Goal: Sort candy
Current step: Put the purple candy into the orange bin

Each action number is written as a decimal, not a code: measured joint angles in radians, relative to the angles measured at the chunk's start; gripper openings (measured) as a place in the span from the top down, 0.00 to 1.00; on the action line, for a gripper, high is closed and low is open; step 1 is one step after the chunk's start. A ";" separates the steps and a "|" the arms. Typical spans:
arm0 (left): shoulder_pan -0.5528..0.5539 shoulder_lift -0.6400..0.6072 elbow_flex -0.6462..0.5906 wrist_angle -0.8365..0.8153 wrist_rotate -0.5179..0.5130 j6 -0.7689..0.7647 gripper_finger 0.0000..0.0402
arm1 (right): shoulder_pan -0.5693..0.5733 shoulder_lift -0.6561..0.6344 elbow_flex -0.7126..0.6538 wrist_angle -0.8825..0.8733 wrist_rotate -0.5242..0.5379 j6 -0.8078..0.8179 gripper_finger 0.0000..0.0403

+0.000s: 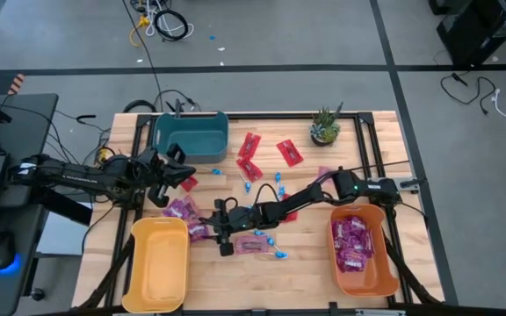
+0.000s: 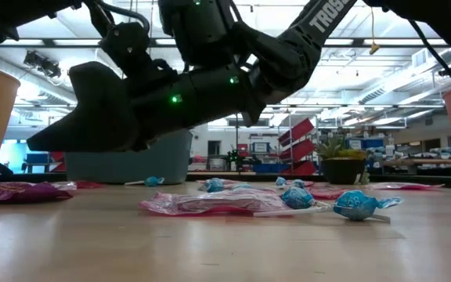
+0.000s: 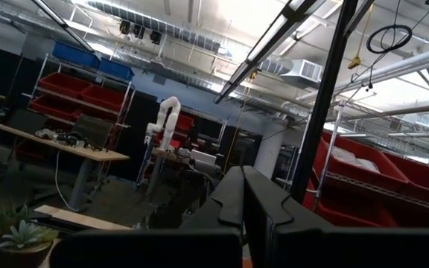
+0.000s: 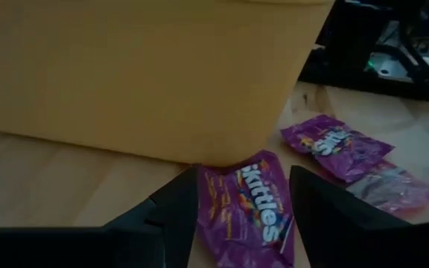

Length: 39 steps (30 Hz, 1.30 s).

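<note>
Right gripper (image 4: 240,205) fingers stand apart around a purple packet (image 4: 248,205) reading "Skittles", beside the yellow bin (image 4: 147,67). Left gripper (image 1: 167,180), fingers together, hangs above the bench (image 1: 262,276).

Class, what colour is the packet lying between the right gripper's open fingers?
Purple-magenta packet; clearest in the right wrist view.

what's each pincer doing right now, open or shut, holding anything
Left pincer: shut, nothing visibly held, raised near the teal bin.
Right pincer: open, straddling a purple candy packet beside the yellow bin, not gripping it.
</note>
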 joint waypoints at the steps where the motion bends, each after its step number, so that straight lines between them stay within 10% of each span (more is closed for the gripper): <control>1: 0.000 0.000 0.000 0.000 0.000 0.000 1.00 | 0.000 0.010 0.001 0.016 0.000 0.001 0.51; 39: 0.000 0.000 0.000 -0.017 -0.009 0.049 1.00 | -0.007 0.047 -0.001 -0.078 -0.004 -0.042 0.54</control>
